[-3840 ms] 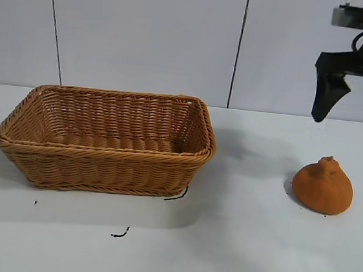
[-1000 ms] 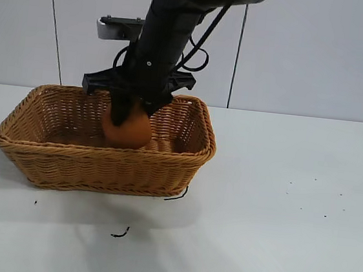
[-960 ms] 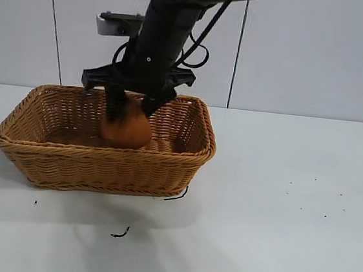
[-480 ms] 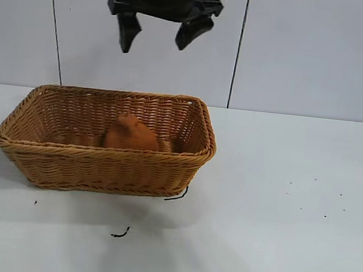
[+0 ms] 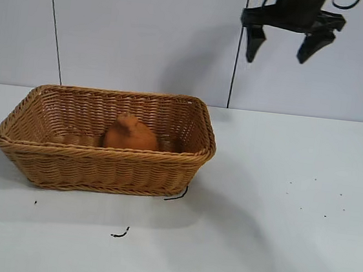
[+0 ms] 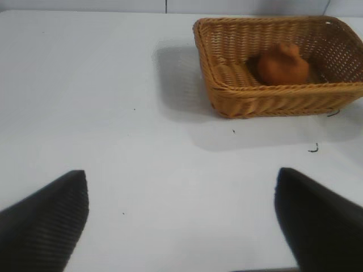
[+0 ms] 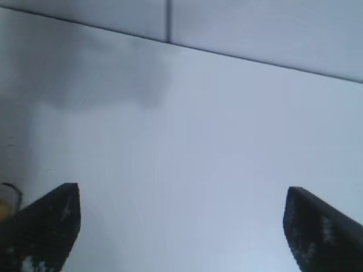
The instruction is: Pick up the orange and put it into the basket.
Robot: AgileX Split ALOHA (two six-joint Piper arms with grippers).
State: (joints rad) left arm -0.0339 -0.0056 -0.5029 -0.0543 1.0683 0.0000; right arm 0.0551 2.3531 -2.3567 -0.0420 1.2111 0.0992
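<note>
Since half a second ago, the right gripper (image 5: 281, 48) has swung from above the basket toward the right side of the exterior view, and it now hangs high in front of the wall, well clear of everything on the surface (image 5: 277, 217). Its jaws are spread wide with nothing between them; the right wrist view shows its two dark fingertips (image 7: 42, 226) at the frame's corners with only pale surface and wall between.

The orange (image 5: 130, 134) sits inside the basket (image 5: 100, 166), resting on the woven floor near the middle, its small knob pointing up and slightly toward the left end. It has not shifted since the release. The basket stands where it was on the left half of the white surface, with a short dark scrap (image 5: 119, 234) lying in front of it and another (image 5: 176, 194) at its front right corner.

The left gripper (image 6: 181, 218) does not appear in the exterior view. Its own wrist view shows its jaws spread and empty, looking across the bare surface toward the basket (image 6: 272, 96) and the orange (image 6: 282, 63) in it.
</note>
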